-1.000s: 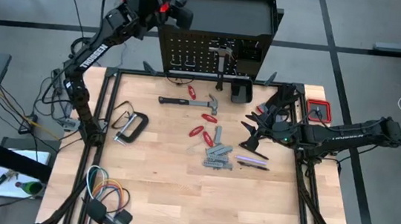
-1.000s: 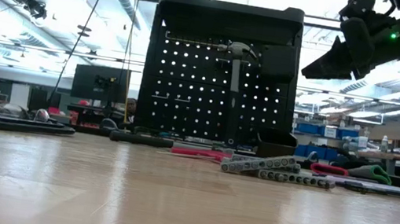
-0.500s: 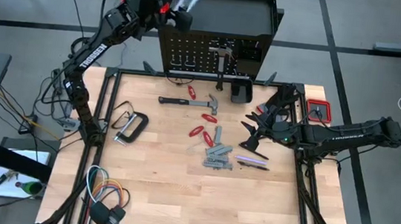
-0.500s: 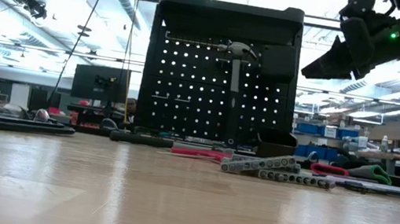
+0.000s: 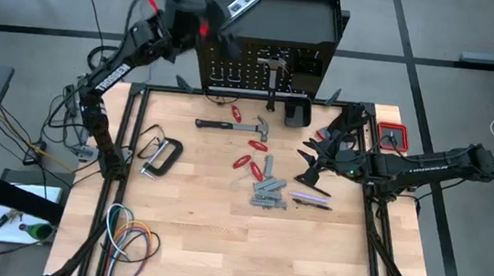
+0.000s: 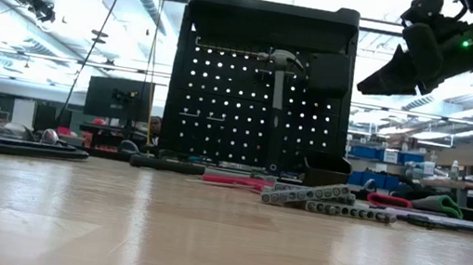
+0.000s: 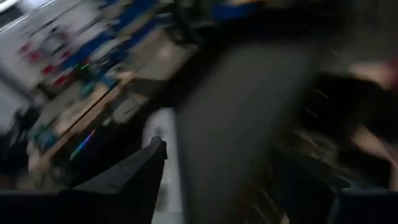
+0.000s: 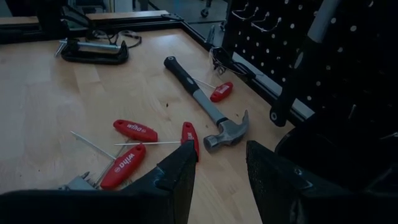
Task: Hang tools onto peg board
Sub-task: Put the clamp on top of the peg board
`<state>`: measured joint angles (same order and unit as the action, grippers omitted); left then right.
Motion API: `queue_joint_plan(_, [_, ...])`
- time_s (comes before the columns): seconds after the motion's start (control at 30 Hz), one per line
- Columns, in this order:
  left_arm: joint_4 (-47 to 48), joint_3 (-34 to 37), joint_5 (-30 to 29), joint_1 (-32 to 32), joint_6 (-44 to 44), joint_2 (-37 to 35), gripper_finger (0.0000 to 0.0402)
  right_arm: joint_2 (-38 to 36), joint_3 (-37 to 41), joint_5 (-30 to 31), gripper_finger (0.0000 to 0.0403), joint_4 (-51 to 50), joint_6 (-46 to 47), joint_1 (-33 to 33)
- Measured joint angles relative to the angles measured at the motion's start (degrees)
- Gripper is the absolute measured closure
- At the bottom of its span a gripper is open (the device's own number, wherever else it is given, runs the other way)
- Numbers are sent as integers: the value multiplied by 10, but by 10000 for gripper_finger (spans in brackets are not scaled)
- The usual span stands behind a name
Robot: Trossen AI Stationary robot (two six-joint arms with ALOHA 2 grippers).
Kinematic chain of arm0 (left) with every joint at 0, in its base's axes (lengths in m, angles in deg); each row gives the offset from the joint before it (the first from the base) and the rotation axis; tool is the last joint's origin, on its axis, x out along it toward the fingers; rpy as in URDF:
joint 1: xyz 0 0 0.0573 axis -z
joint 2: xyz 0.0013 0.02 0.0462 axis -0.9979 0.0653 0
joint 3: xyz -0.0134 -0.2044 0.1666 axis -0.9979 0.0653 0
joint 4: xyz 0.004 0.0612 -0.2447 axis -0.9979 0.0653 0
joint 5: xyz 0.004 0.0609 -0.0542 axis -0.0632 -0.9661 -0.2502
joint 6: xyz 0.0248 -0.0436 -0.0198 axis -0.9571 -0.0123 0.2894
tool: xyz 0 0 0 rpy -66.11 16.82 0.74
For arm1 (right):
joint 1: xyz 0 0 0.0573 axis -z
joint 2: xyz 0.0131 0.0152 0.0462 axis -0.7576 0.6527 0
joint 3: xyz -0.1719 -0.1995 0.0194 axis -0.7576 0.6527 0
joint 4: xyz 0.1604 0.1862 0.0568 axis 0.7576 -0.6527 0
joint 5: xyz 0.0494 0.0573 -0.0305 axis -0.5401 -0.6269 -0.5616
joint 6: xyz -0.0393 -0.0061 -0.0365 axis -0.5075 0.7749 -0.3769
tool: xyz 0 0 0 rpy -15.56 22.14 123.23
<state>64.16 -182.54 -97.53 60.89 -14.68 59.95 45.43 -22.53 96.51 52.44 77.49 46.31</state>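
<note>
Light wooden table (image 5: 218, 236) with black peg board (image 5: 264, 66) upright at its far edge, one hammer (image 6: 275, 91) already hung on it. Left gripper (image 5: 196, 13) blurred beside the stand's tray (image 5: 297, 15), where a silver level (image 5: 245, 2) lies, apparently let go; can't tell its jaws. Right gripper (image 5: 311, 163) hovers over the table, fingers (image 8: 180, 171) parted, nothing between. On the wood: C-clamp (image 5: 161, 155), second hammer (image 8: 208, 112), wrenches (image 5: 269, 194), red-handled tools (image 8: 130, 149)

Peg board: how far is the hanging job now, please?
Done: one hammer hangs on the peg board. In hand: nothing visibly held; the silver level lies in the stand's top tray near the left claw, and the right claw hovers open over the table. Left: the second hammer, C-clamp, red-handled tools and wrenches lie on the table.
</note>
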Motion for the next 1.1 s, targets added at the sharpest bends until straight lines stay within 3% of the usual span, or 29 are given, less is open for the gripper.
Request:
queue_joint_plan(0.13, [111, 0, -10, 73, 3, 1, 147, 0, 0, 0, 252, -7, 0, 0])
queue_joint_plan(0.27, [281, 2, -11, 138, 147, 3, 167, 0, 0, 0, 252, -14, 1, 0])
queue_joint_plan(0.4, [405, 64, -25, 203, 298, -3, 182, 0, 0, -3, 252, -14, 2, 0])
queue_joint_plan(0.57, [356, 239, -39, 275, 396, -64, 189, 0, 0, -8, 252, -12, 10, -4])
queue_joint_plan(0.77, [312, 461, -30, 287, 541, -134, 190, 0, 0, -9, 252, 3, 2, -11])
queue_joint_plan(0.97, [181, 637, 92, 249, 622, -194, 190, 0, 0, -7, 252, 39, -24, -10])
queue_joint_plan(1.1, [159, 726, 147, 222, 671, -201, 190, 0, 0, -7, 252, 43, -33, -10])
